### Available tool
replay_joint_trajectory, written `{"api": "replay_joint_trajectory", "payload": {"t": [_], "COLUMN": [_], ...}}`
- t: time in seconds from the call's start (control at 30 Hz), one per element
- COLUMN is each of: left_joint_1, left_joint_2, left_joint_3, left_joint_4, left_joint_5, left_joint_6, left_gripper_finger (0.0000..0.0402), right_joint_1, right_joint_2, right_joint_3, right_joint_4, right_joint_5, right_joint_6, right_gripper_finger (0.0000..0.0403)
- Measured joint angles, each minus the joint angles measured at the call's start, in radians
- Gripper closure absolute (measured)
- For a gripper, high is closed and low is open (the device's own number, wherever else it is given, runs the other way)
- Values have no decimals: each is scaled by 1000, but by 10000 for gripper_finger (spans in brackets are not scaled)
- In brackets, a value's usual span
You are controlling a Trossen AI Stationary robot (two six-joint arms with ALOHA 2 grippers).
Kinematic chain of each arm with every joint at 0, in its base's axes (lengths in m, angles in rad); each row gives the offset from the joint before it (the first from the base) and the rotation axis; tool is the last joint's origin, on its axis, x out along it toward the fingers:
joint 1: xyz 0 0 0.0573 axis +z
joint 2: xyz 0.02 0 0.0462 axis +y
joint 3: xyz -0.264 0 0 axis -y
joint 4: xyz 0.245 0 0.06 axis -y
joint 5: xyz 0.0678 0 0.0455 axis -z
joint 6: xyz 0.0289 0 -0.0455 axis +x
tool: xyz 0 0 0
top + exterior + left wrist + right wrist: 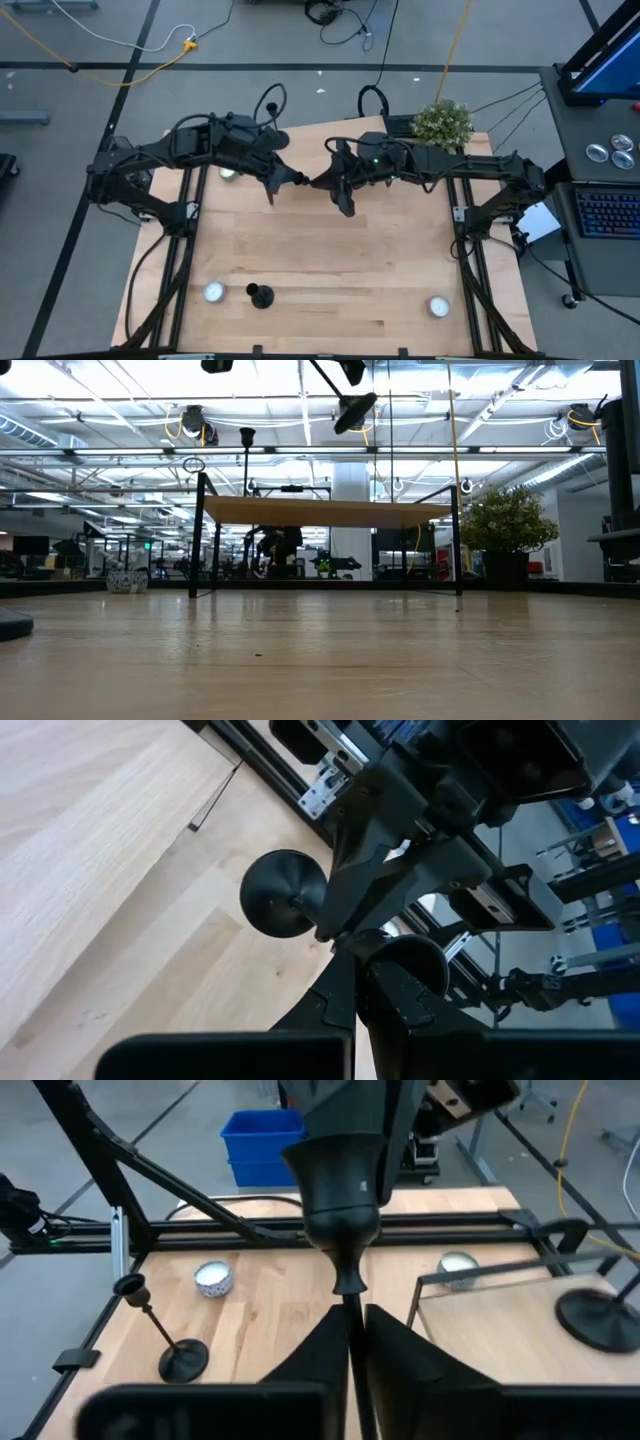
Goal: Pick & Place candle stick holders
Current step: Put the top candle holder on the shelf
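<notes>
**Black candlestick mid-handover above the table**

Both grippers meet in the air over the far middle of the table. Left gripper [298,180] clamped on the candle stick holder [340,1185]; right gripper [322,184] pinched shut on its thin stem. Step, as judged: arm-to-arm transfer. Next: left lets go, right carries off. Another holder [260,295] stands near the front edge.

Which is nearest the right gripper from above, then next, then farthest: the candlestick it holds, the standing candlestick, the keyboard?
1. Held candlestick, in the right gripper, in the middle.
2. Standing candlestick, on the table, left side.
3. Keyboard, off it, far right.
</notes>
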Motion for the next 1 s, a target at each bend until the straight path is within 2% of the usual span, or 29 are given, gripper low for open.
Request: {"api": "replay_joint_trajectory", "payload": {"t": [0.33, 0.57, 1.0], "left_joint_1": [0, 5, 20], "left_joint_2": [1, 1, -27], "left_joint_3": [0, 0, 1], "left_joint_4": [-1, 18, 59], "left_joint_5": [1, -9, -10], "left_joint_6": [0, 0, 26], "left_gripper_finger": [396, 370, 363], "right_joint_1": [0, -1, -2], "right_joint_2": [0, 0, 0], "right_joint_3": [0, 0, -1], "right_joint_4": [-7, -7, 30], "right_joint_5": [4, 19, 35], "right_joint_6": [-3, 2, 2], "right_gripper_finger": [398, 401, 402]}}
